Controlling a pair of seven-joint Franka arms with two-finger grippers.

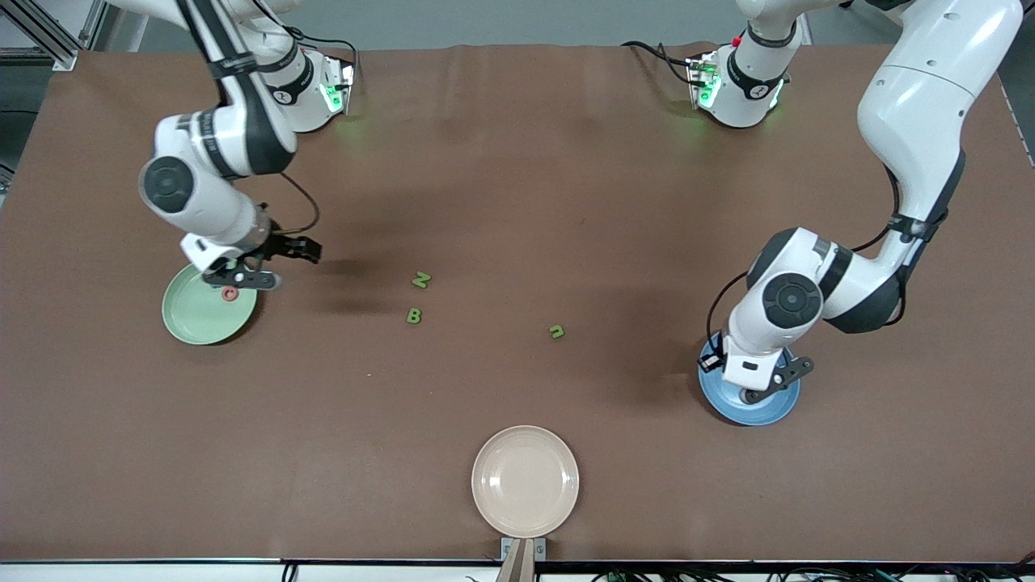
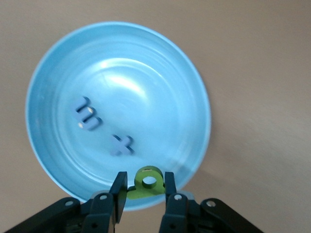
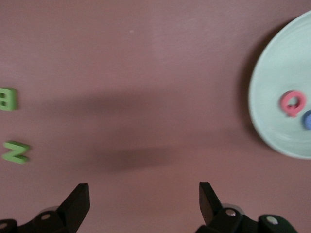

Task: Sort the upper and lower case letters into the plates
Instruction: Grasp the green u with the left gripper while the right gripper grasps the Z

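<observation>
1. The left hand point(image 2: 142, 194) hangs over the rim of the blue plate point(image 2: 53, 73), clamped on a green letter point(image 2: 148, 180) with a round hole, probably the lower-case b. I judge the step in hand to be the drop. Carry the letter inward from the rim before parting the fingers, or it may fall onto the desk point(image 1: 517, 162).
2. Below that hand, the blue m point(image 2: 87, 115) and blue x point(image 2: 121, 144) already lie in the plate; aim for the bare part beside them.
3. The right hand point(image 3: 141, 206) is empty with its fingers wide apart, over the desk just beside the pale green plate point(image 3: 272, 97), which holds the pink-red capital point(image 3: 292, 103) and a blue letter point(image 3: 307, 120) at the picture's edge.
4. Green N point(image 1: 421, 280), green B point(image 1: 414, 316) and green n point(image 1: 557, 331) lie loose on the desk between the two hands.
5. The beige plate point(image 1: 525, 482) lies apart from both hands; nothing blocks either path.
</observation>
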